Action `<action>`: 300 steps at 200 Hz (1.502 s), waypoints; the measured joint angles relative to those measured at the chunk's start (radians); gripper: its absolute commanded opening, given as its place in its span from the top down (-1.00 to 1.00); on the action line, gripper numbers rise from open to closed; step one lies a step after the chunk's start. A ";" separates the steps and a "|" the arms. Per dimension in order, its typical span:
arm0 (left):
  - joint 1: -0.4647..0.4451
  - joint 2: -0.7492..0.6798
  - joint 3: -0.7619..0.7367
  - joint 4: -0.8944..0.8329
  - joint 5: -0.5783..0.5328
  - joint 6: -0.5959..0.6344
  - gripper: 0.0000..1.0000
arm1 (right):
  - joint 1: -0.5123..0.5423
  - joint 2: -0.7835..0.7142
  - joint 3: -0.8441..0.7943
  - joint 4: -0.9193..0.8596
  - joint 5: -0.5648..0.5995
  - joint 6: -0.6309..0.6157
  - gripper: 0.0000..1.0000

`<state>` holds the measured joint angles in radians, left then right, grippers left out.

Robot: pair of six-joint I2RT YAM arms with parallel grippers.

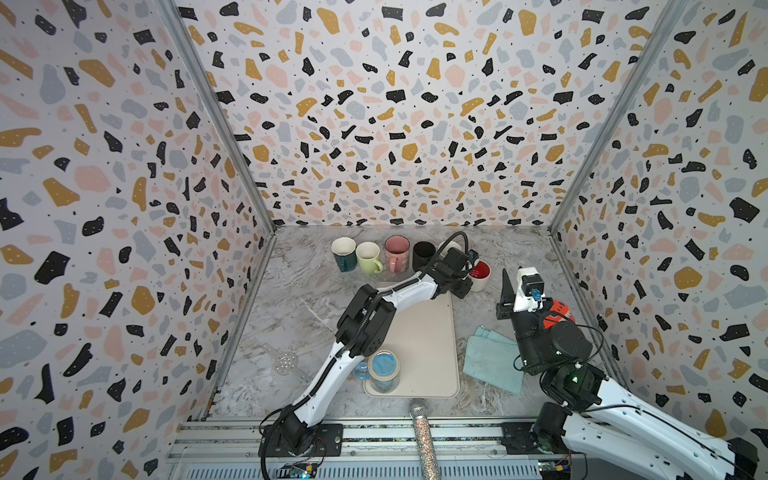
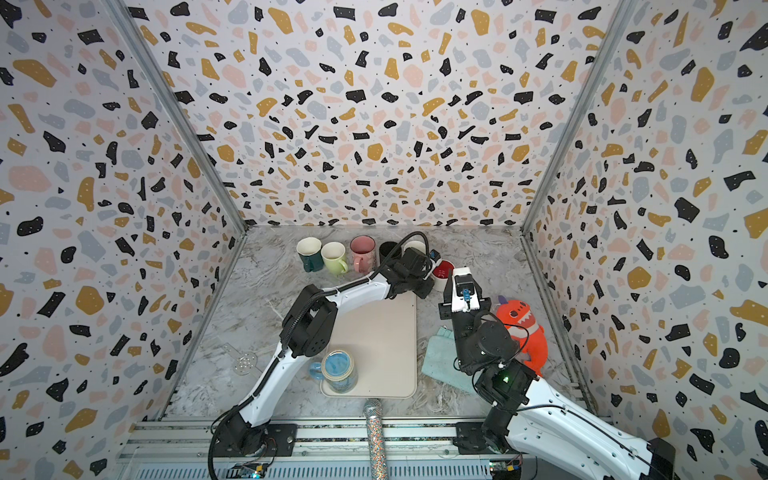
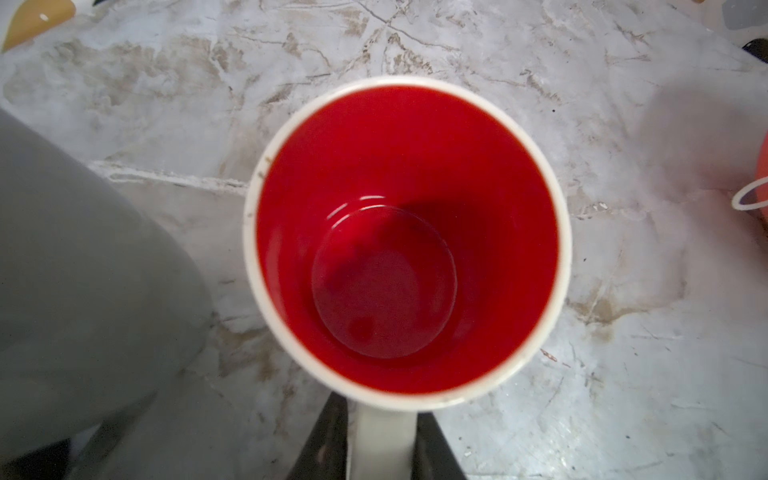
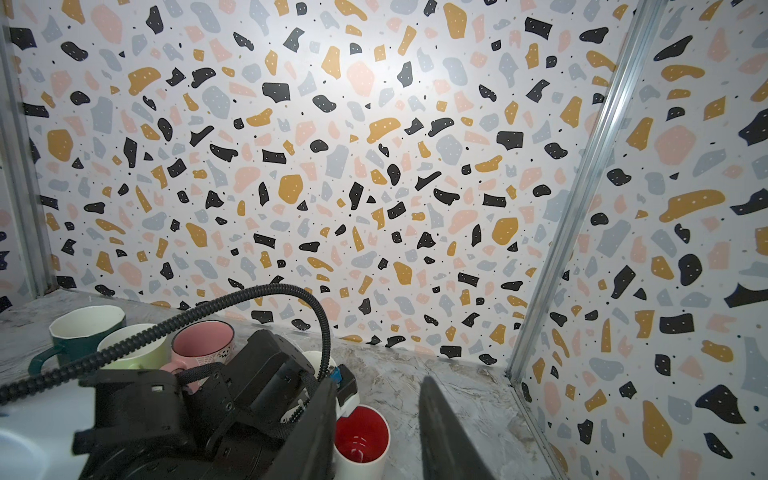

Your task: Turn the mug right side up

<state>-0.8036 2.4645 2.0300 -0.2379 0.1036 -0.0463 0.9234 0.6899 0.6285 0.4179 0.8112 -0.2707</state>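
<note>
Three walls stand around the surface: a back wall, a left wall and a right wall. They are white with lots of little blobs in black, yellow-brown, pink and grey-blue. Shiny silver metal strips run up the two corners where the walls meet. The surface looks like grey and white stone with thin brown lines in it. Silver metal rails run across its near edge. A soft bright patch of light sits high on the back wall

Mug: glossy red glazed interior, smooth white rim. Table: matt, marble-patterned surface. Cloth near the mug: soft teal fabric. Mat: smooth, matt beige.
</note>
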 measured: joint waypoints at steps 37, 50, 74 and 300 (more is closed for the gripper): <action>0.000 0.000 0.000 -0.001 -0.008 0.000 0.32 | -0.004 0.000 0.000 -0.001 -0.007 0.009 0.28; 0.000 0.000 0.000 -0.002 -0.008 0.000 0.30 | -0.005 0.000 0.000 -0.002 -0.008 0.013 0.28; 0.000 -0.005 -0.008 -0.001 -0.003 0.000 0.28 | -0.007 0.000 0.000 -0.008 -0.011 0.022 0.28; 0.191 -1.347 -0.810 -0.258 -0.108 -0.351 0.06 | -0.035 0.293 0.112 -0.159 -0.245 0.286 0.00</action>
<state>-0.6128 1.1175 1.2201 -0.4957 -0.0040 -0.3977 0.8886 0.9829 0.7406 0.2592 0.5667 0.0151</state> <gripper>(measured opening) 0.443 0.500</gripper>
